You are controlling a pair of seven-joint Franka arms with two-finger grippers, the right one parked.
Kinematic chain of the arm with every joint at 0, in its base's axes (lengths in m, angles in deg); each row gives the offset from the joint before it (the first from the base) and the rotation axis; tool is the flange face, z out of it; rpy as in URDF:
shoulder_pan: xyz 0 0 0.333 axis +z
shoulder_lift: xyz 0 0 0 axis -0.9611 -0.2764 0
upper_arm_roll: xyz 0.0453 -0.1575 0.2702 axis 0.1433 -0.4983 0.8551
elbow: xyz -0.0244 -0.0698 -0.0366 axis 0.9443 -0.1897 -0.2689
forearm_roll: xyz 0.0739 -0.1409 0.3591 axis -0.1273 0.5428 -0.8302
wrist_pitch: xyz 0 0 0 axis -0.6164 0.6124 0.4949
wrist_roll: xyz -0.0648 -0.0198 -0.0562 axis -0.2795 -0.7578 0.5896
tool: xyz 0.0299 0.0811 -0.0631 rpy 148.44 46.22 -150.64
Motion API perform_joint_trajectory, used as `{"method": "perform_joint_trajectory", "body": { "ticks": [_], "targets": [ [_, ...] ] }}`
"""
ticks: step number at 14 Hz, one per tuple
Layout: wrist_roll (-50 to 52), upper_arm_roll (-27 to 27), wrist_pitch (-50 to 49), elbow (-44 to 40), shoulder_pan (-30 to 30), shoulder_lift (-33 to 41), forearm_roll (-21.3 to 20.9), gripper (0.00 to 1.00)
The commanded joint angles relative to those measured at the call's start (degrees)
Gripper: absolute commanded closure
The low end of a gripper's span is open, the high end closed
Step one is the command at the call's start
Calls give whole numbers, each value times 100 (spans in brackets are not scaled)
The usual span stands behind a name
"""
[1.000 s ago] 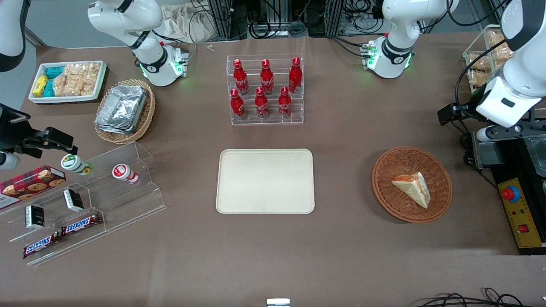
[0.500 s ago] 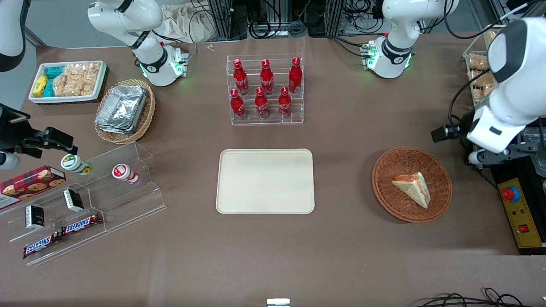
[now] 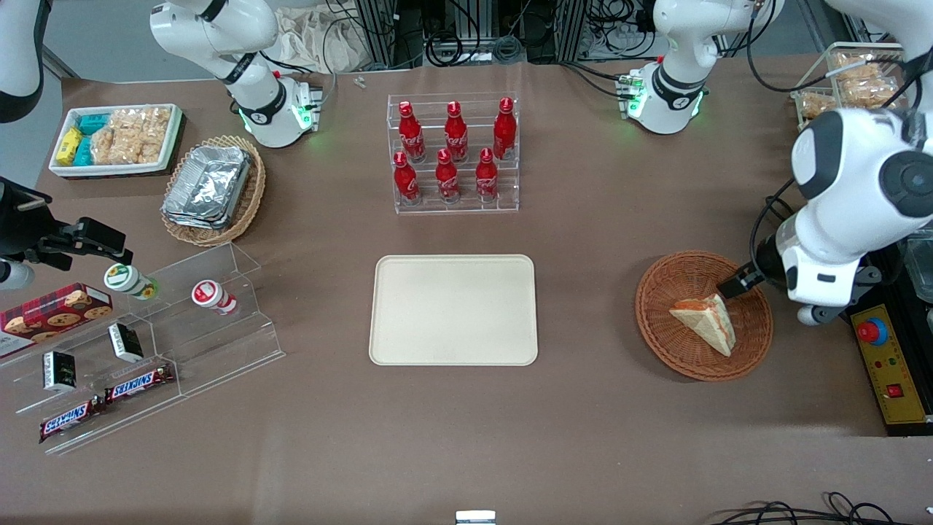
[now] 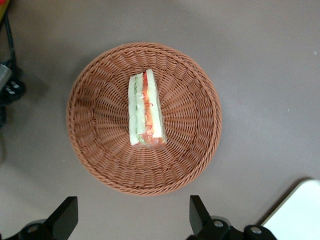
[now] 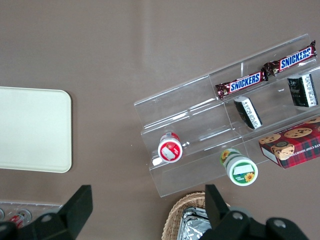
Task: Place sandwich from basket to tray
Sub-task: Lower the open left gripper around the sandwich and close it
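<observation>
The sandwich (image 3: 705, 321), a pale bread wedge with an orange-red filling, lies in the round reddish-brown wicker basket (image 3: 674, 351) toward the working arm's end of the table. In the left wrist view the sandwich (image 4: 145, 110) lies in the middle of the basket (image 4: 195, 145). My left gripper (image 3: 742, 281) hangs above the basket's rim, at the edge nearest the working arm's end. It is open and empty; its fingers (image 4: 199, 216) stand wide apart above the basket. The cream tray (image 3: 453, 310) lies bare at mid-table; its corner (image 4: 300, 212) shows in the wrist view.
A clear rack of red bottles (image 3: 453, 153) stands farther from the front camera than the tray. A box with a red button (image 3: 891, 361) sits at the table edge beside the basket. A clear snack stand (image 3: 146, 343) and a foil-filled tan basket (image 3: 213, 188) lie toward the parked arm's end.
My left arm has swung down and toward the basket from the table's edge. The gripper now hangs over the basket's rim. The sandwich has not moved.
</observation>
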Motion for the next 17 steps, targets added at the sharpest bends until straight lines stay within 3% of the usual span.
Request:
{"method": "perform_joint_trajectory", "body": {
  "ticks": [1,3,5,12,17],
  "targets": [
    [700,-16,392,-55,17,-422,-186,0],
    [1333,-25,577,-38,17,-686,-712,0],
    [1739,-25,788,-38,8,-889,-810,0],
    [2030,-7,1088,68,60,-1145,-811,0],
    [2021,-7,1640,594,228,-1101,-811,0]
  ]
}}
